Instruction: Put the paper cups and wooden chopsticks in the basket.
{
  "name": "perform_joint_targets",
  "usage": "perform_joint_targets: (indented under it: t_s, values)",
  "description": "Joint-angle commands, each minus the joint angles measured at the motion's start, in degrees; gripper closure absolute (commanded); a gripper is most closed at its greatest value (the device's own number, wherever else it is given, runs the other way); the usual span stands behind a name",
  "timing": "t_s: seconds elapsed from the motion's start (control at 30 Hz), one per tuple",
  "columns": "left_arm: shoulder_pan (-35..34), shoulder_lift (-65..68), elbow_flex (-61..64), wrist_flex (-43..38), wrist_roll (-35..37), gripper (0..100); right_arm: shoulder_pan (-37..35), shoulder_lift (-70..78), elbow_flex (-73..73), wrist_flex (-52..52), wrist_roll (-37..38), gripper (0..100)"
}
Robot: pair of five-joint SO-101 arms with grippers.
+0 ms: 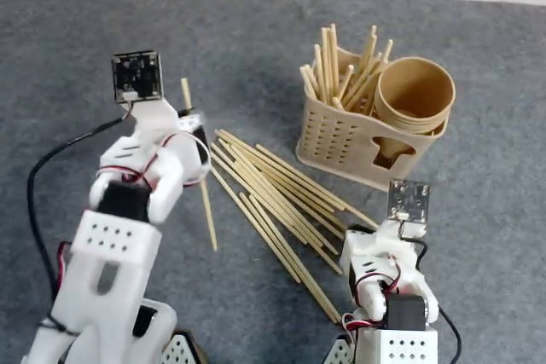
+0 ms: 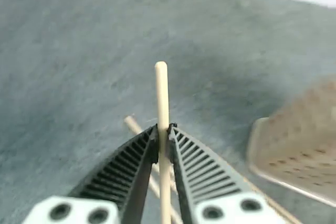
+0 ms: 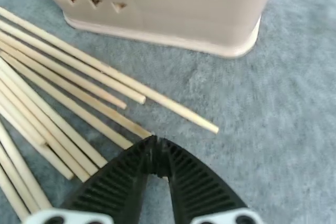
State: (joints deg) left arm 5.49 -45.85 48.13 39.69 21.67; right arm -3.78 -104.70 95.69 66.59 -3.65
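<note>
While pinching one wooden chopstick (image 2: pixel 161 93) in left gripper (image 2: pixel 163 128), holding it beside loose chopstick pile (image 1: pixel 273 202); resting right gripper (image 3: pixel 156 145) pressed together, empty, near basket (image 3: pixel 157 3).

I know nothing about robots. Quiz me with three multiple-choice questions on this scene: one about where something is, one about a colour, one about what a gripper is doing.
1. Where are the paper cups? A) in the basket B) in a gripper C) on the floor
2. What colour is the mat under everything? A) white B) grey C) green
3. The left gripper is: A) open, empty B) shut on a cup C) shut on one chopstick
Answers: 1 A, the stacked cups stand inside the basket; 2 B, grey mat surrounds the loose chopsticks; 3 C, its jaws clamp a single stick.
</note>
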Motion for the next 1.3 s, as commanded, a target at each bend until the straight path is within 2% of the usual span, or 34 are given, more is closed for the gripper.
perform_joint_targets:
  t_s: [0.0, 0.27, 0.6, 0.73, 0.8, 1.07, 1.17, 1.27]
  values:
    - [4.88, -6.73, -0.84, -3.34, -0.09, 99, 0.57, -0.75, 4.09, 0.48, 0.0, 99.5]
    - [10.24, -12.7, -0.75, -16.97, -0.53, 99, 0.57, -0.75, 4.09, 0.66, 0.0, 99.5]
    - [20.18, -12.79, -0.66, -32.44, -0.53, 99, 0.57, -0.75, 4.09, 0.48, 0.0, 99.5]
    - [22.9, -12.62, -1.1, -41.67, -0.62, 99, 0.57, -0.75, 4.09, 0.48, 0.0, 99.5]
    - [24.57, -12.62, -1.63, -44.84, -2.9, 99, 0.48, -0.75, 4.26, 0.48, 0.0, 99.5]
    - [30.37, -10.51, -7.25, -45.45, -15.38, 99, 0.22, -0.75, 6.81, -5.41, 0.0, 99.5]
    - [29.49, -6.2, -11.38, -45.54, -18.55, 99, -0.31, -0.75, 7.6, -4.18, 0.0, 99.5]
    - [27.91, -1.45, -15.08, -45.63, -18.73, 99, -0.84, -0.75, 7.69, 2.33, 0.0, 99.5]
